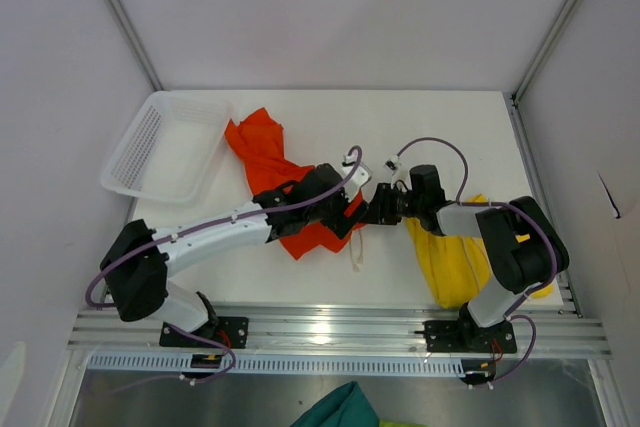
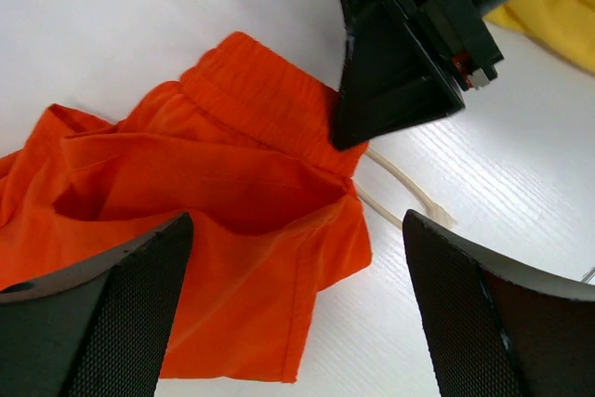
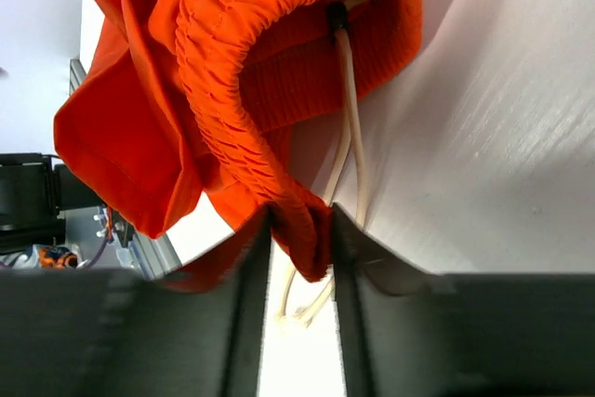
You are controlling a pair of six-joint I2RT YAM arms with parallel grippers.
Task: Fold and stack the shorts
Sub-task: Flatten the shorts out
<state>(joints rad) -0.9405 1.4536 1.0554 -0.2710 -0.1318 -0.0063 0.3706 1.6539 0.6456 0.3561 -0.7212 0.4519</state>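
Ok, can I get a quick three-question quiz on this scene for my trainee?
1. True or false: the right pincer grips the orange shorts by the waistband.
2. The left pincer is: A open; B shut on cloth; C out of view.
3. Fill in: the yellow shorts lie by the ___ arm's base.
Key: 1 true; 2 A; 3 right.

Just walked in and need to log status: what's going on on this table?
The right gripper is pinching the waistband of the orange shorts, right by the cream drawstring. The left gripper hovers open just above the same shorts, holding nothing. The yellow shorts lie crumpled off to the right. Nothing is folded or stacked yet.
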